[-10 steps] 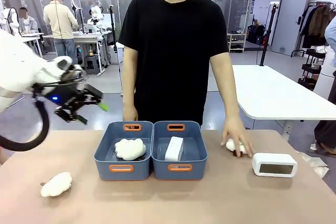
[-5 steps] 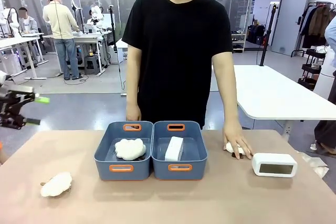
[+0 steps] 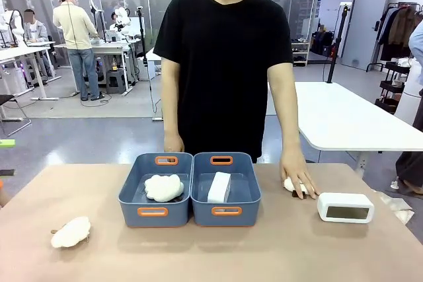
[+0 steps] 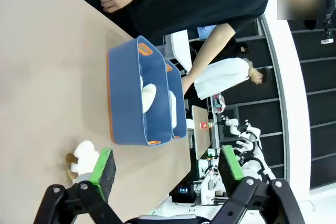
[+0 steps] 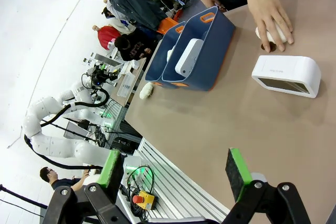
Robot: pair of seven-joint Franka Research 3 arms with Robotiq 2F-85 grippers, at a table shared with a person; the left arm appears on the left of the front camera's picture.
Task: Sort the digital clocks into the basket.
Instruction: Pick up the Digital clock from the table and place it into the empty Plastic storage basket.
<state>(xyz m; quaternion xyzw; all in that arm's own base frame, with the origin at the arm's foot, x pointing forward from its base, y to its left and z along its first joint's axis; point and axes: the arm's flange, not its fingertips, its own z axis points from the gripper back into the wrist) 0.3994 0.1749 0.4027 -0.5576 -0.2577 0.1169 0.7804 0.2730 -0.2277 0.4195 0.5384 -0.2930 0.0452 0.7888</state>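
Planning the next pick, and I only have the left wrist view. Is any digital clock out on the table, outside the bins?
Observer: Yes, one digital clock lies on the table, to the right of the right-hand bin, display towards the robot.
Operator: Is the person touching it?
Observer: No. The person's hand rests on a cloud toy close beside it, apart from the clock.
Operator: Right gripper?
Observer: The right gripper is open and empty.
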